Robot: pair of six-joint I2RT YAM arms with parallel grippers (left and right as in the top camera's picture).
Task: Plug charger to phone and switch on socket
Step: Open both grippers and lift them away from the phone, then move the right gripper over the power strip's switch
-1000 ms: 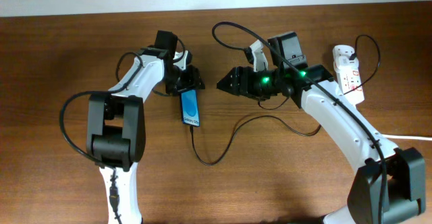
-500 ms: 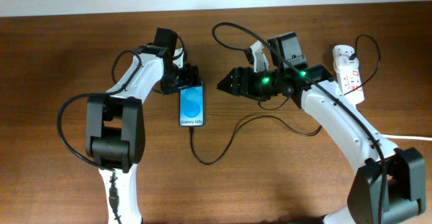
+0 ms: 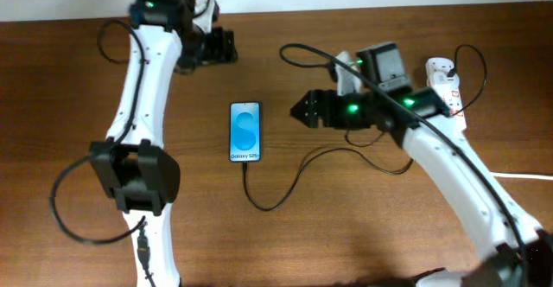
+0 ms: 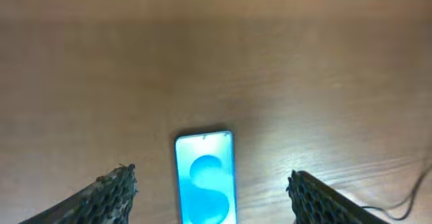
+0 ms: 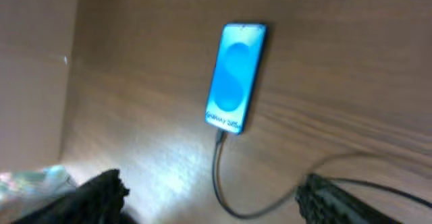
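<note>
The phone (image 3: 244, 132) lies flat on the wooden table, blue screen up; it also shows in the left wrist view (image 4: 204, 177) and the right wrist view (image 5: 235, 75). The charger, a thin black cable (image 3: 275, 207), meets the phone's near edge with its plug tip and curls right toward the socket; it also shows in the right wrist view (image 5: 217, 177). The socket (image 3: 446, 92), a white power strip, lies at far right, partly hidden by the right arm. My left gripper (image 3: 227, 47) is open and empty, well beyond the phone. My right gripper (image 3: 301, 110) is open and empty, right of the phone.
A thick white cord (image 3: 527, 176) runs off the right edge. The table's far edge (image 3: 276, 10) meets a pale wall just behind the left arm. The right arm's thick black cable (image 3: 302, 49) loops above the table.
My left gripper let go of the phone and pulled back toward the table's far edge. The phone went from tilted to flat. The right gripper shifted slightly right.
</note>
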